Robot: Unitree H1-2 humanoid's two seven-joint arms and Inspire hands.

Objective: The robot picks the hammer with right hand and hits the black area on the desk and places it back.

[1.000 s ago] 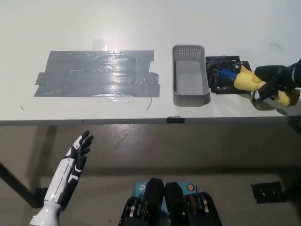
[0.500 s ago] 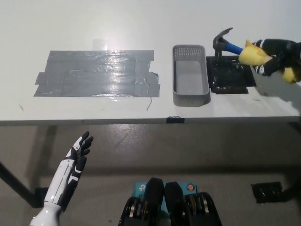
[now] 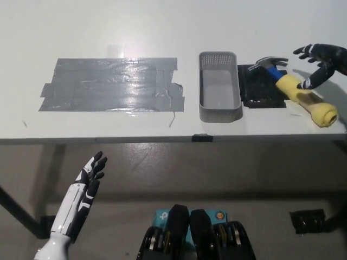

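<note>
Hammer [image 3: 295,88] lay on the desk [image 3: 162,27], head on the black area [image 3: 260,89] beside the grey basket [image 3: 219,93], yellow handle near the front edge. Right hand [image 3: 320,62] hovered above it, fingers spread, holding nothing. Left hand [image 3: 89,179] hung open below the desk edge.

Hammer [image 3: 297,89] lies right of basket [image 3: 219,86] (tape patch [image 3: 111,84] left) — on desk [image 3: 162,32].

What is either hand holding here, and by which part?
Nothing. The black right hand is open just above the hammer, which lies on the desk with its head over the black pad. The white left hand hangs open below the desk.
</note>
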